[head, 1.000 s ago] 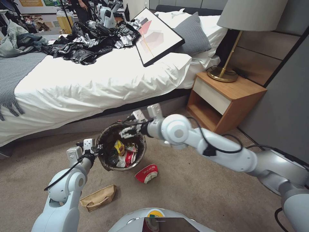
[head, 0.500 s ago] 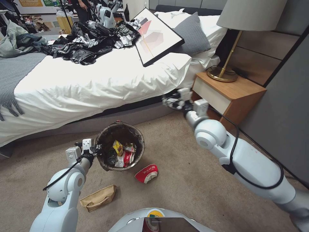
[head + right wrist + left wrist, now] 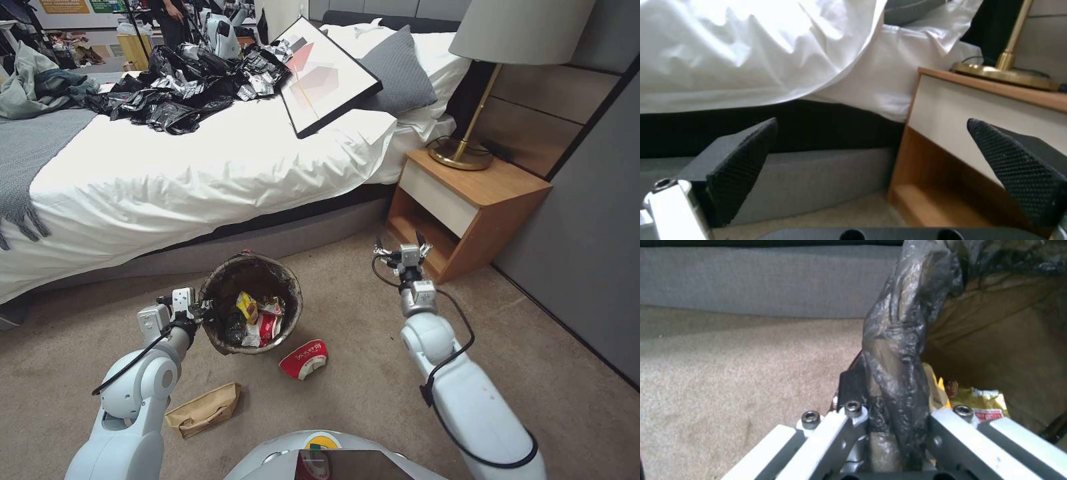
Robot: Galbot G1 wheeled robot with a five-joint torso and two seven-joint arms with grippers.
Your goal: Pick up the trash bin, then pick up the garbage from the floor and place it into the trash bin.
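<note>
The trash bin [image 3: 217, 335], round with a dark bag folded over its rim, hangs tilted just off the carpet in front of the bed. My left gripper [image 3: 202, 309] is shut on the bin's near-left rim [image 3: 896, 350]. Red, white and yellow packets [image 3: 257, 320] lie inside the bin, and the left wrist view shows them as packets [image 3: 980, 400] behind the bag-covered rim. On the carpet lie garbage pieces: a red-and-white packet [image 3: 304, 358] right of the bin and a brown paper bag [image 3: 203, 408] nearer me. My right gripper [image 3: 401, 244] stands open and empty, pointing at the nightstand; its pads [image 3: 740, 166] are wide apart.
The bed [image 3: 200, 173] runs along the back with a heap of black plastic sacks [image 3: 187, 87] and a framed picture [image 3: 327, 73] on it. A wooden nightstand [image 3: 467, 207] with a lamp [image 3: 467, 153] stands at the right, next to a dark wall. Open carpet lies around the right arm.
My right arm has swung away from above the bin, out to the right and down toward the nightstand. The left gripper and the bin have stayed put.
</note>
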